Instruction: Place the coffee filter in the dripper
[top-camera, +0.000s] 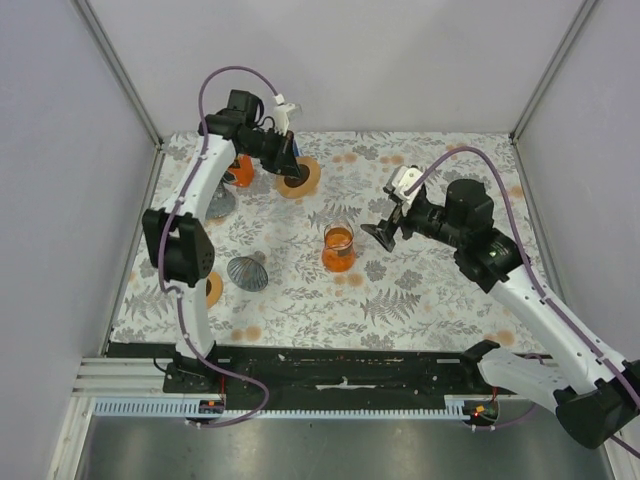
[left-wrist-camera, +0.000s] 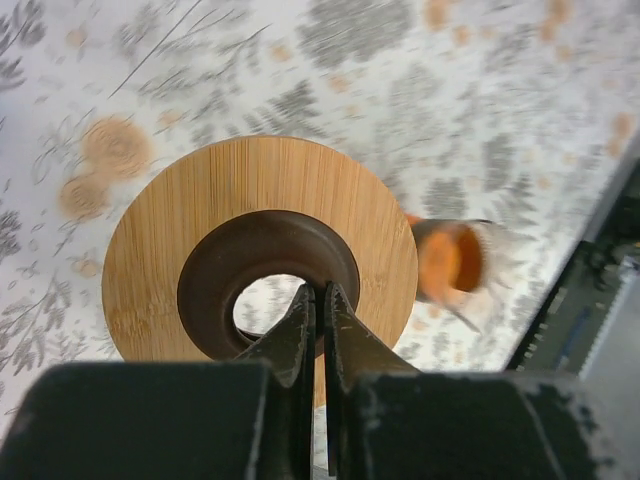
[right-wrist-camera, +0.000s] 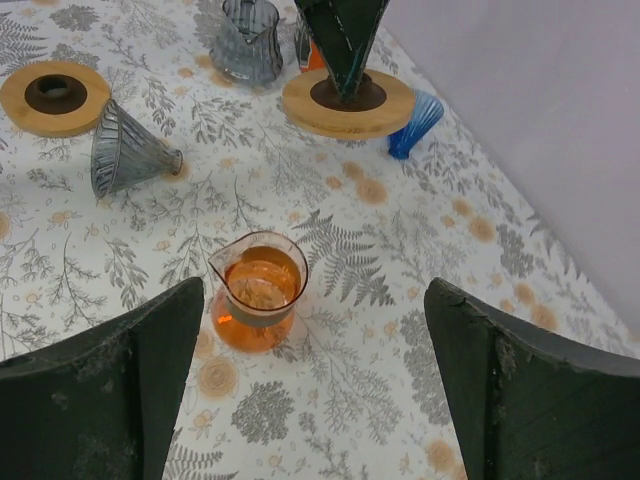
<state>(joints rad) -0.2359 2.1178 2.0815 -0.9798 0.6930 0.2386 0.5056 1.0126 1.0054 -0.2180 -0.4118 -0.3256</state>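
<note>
Bamboo stand ring (left-wrist-camera: 150, 250), dark collar pinched in left gripper (left-wrist-camera: 315, 310), jaws nearly together. Right gripper (right-wrist-camera: 312, 300) spread wide above orange-filled carafe (right-wrist-camera: 255, 295). Grey ribbed dripper (right-wrist-camera: 120, 155) on its side, empty. Coffee filter not identifiable; placement apparently not begun.

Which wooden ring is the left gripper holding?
The far wooden ring, beside the blue dripper; the left gripper pinches its dark hub. The other ring lies flat, untouched.
</note>
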